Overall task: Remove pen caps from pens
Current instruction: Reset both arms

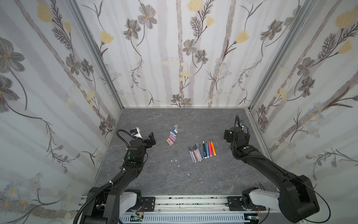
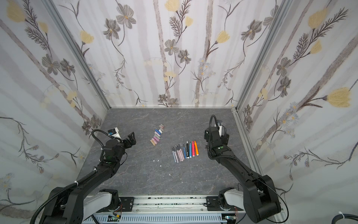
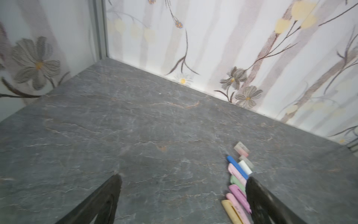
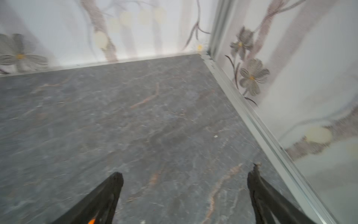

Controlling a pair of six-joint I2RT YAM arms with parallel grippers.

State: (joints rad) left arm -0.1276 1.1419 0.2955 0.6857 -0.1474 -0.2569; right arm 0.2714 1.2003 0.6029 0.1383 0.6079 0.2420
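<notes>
Worktop of grey veined stone carries everything, closed in by flowered walls on three sides. The left arm reaches forward along the left side with its wrist raised and tipped down. The right arm stretches up the right side close to the wall, its wrist aimed at the far right corner. The left end effector hovers above the surface just beside the cap row, jaws spread wide with nothing between them. The right end effector is likewise spread and empty, well apart from the pens. The pens lie side by side in a tidy row near the middle, tips toward the back wall. As far as the top views show, every tip is bare, so the uncapping looks finished or nearly so. They should be light, stiff and smooth-barrelled, apt to roll. A pinch across the mid-barrel would suit, with any pull kept along the pen's length, and the exposed tips could smear if dragged. The pen caps sit to the left of the pens and apart from them, packed flank to flank in a slanted line. Short and stubby, they would likely scatter at a nudge and are best nipped across the width. A few white specks dot the surface nearer the robot.
</notes>
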